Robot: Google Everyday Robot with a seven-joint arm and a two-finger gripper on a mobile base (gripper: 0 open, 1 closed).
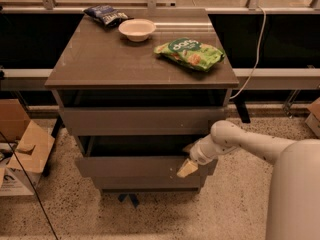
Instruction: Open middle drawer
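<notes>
The middle drawer [135,166] is found in the lower half of the bench [110,64], under the upper drawer [140,121] and above the lowest drawer [145,182]. It stands partly out, so that a dark gap is seen behind its flat front. No handle is seen on it. The front is judged to be stiff and smooth, and the drawer rather light, because nothing is shown inside. A hold is best taken at the top edge of the front, where a lip can be hooked.

The pincer [187,168] is placed at this edge, near the right end of the front. It is released.

On the bench top a white bowl [137,29], a green snack bag [190,54] and a dark blue snack bag [106,15] are laid. A white word is printed on the green bag, but it cannot be read with certainty. On the blue bag nothing can be read.
</notes>
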